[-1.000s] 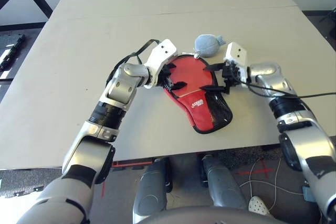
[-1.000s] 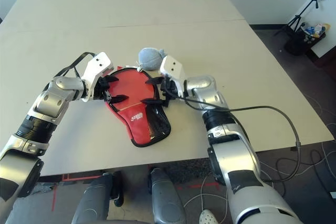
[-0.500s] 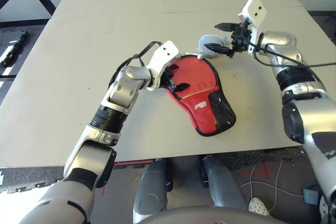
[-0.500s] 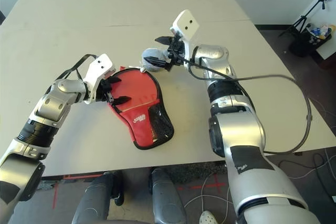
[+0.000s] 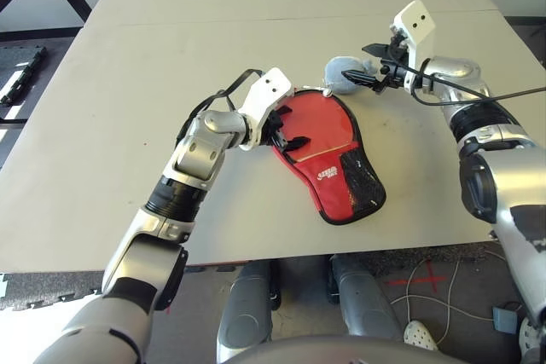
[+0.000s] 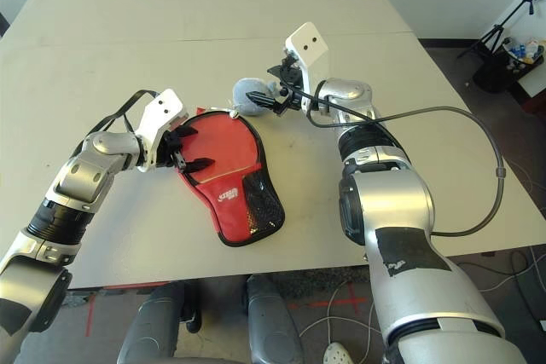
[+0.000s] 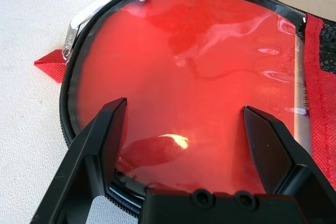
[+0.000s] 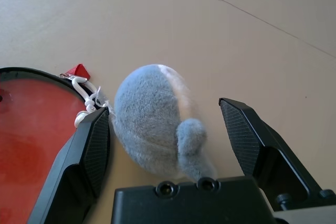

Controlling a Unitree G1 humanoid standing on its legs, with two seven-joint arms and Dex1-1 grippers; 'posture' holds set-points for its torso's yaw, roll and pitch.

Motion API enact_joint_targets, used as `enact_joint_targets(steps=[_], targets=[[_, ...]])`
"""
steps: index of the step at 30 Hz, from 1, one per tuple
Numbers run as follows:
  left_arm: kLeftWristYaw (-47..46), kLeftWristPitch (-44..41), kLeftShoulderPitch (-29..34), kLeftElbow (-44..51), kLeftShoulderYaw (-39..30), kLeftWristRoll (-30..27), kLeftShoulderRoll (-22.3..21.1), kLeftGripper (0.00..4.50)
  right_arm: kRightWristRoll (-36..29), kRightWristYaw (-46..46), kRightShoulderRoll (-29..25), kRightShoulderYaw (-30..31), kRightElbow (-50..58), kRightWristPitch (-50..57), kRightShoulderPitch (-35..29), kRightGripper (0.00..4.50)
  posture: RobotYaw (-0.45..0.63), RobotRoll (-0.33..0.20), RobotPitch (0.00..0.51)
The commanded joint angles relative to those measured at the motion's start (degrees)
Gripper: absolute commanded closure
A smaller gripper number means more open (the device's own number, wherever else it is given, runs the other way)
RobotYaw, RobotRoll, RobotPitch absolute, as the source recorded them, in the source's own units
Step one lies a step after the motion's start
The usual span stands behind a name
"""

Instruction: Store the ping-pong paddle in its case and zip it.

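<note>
The red case (image 5: 328, 158) lies flat on the table, round end away from me, with its mesh pocket and white logo toward the front edge. Its glossy red face (image 7: 194, 66) is ringed by black zipper edging, and the zipper pull (image 7: 68, 45) sits at the rim. The ping-pong paddle is hidden. My left gripper (image 5: 292, 128) is open just over the case's round end and holds nothing. My right gripper (image 5: 368, 64) is open and raised at the case's far right. The grey plush toy shows between its fingers, ungripped.
A white cord ties the grey plush toy to the case's zipper. The beige table (image 5: 128, 108) has a seam across it behind the case, and its front edge is close to the case's narrow end. A black cable trails from my right arm.
My right gripper has left the case's right edge, risen and swung to the far right, over the grey plush toy. My left gripper has stayed at the case's round end.
</note>
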State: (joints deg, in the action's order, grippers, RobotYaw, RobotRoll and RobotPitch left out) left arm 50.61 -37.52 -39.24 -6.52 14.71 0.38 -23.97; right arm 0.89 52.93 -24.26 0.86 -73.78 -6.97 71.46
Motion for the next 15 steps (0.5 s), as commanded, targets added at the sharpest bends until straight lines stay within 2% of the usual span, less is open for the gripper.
enact_joint_targets(steps=[1, 6, 9, 15], targets=[[0.6, -2.6, 3.2, -1.9, 3.8, 0.7, -0.7, 0.0, 1.0, 0.3, -1.0, -0.4, -1.1, 1.8, 0.0, 0.04, 0.0, 0.0, 0.23], [0.5, -2.6, 3.1, -1.9, 3.8, 0.7, -0.7, 0.0, 1.4, -0.2, -1.2, -0.5, -1.3, 2.4, -1.1, 0.04, -0.01, 0.0, 0.231], [0.5, -2.5, 3.0, -2.0, 3.8, 0.7, -0.6, 0.0, 1.4, -0.5, -1.2, -0.7, -1.4, 2.5, -1.9, 0.71, -0.01, 0.0, 0.232], [0.6, -2.1, 2.4, -2.8, 3.9, 0.7, -0.5, 0.0, 1.8, -0.3, -0.6, -0.9, -1.4, 2.7, -2.5, 2.61, -0.02, 0.0, 0.231]])
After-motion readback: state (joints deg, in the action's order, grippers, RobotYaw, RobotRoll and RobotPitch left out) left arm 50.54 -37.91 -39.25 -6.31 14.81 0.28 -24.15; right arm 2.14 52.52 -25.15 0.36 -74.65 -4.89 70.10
